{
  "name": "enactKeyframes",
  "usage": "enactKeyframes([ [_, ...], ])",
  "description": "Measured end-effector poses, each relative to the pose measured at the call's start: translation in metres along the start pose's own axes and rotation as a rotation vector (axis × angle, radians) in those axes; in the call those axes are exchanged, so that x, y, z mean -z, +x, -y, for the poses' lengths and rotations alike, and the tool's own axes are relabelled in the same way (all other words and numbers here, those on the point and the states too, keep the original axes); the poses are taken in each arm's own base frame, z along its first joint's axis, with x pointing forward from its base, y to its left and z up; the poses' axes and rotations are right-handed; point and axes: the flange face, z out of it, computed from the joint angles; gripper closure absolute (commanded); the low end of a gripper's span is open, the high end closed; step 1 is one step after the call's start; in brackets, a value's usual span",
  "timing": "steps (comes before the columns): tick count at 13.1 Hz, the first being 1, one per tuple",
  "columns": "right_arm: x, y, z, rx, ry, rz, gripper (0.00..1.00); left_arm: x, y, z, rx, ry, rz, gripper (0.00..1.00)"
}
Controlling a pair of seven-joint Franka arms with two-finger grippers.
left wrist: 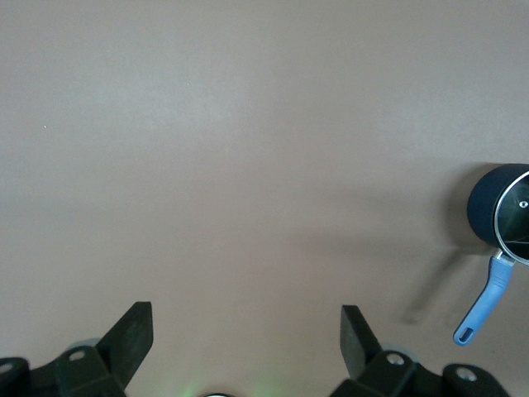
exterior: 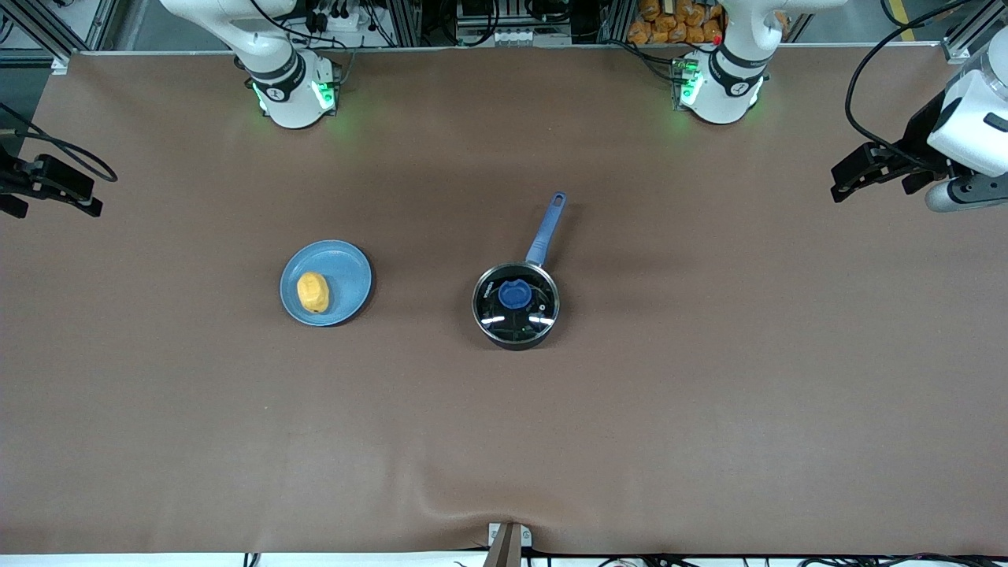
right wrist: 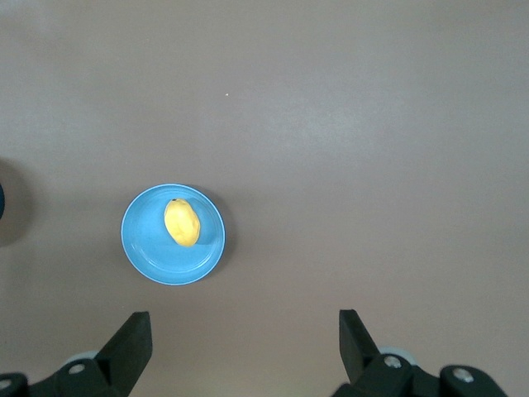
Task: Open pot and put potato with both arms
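The black pot (exterior: 516,315) stands mid-table with its glass lid and blue knob (exterior: 513,294) on, and its blue handle (exterior: 546,228) points toward the robots. The yellow-orange potato (exterior: 313,292) lies on a light-blue plate (exterior: 346,276), beside the pot toward the right arm's end. My left gripper (exterior: 846,179) is open and empty, high over the table's left-arm end. Its wrist view (left wrist: 246,331) shows the pot (left wrist: 488,207) at the edge. My right gripper (exterior: 90,197) is open and empty, high over the right-arm end. Its wrist view (right wrist: 245,339) shows the potato (right wrist: 182,222).
A brown mat (exterior: 504,425) covers the whole table. The plate also shows in the right wrist view (right wrist: 149,248). Cables and frame rails run along the edge where the robots' bases stand. A small bracket (exterior: 508,539) sits at the table's edge nearest the front camera.
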Motion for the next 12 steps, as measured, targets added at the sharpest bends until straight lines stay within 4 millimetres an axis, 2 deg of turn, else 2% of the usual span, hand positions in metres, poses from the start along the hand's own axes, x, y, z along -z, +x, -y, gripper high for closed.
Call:
enactKeyframes([
  [9,0.0008,0.0011,0.0026,0.005,0.000,-0.008,0.00,0.0003,-0.0038,-0.0012,-0.008,0.006,0.024,0.00],
  [12,0.0007,0.0010,0.0024,0.005,0.000,-0.008,0.00,-0.0002,-0.0067,-0.0096,-0.024,0.008,0.030,0.00],
])
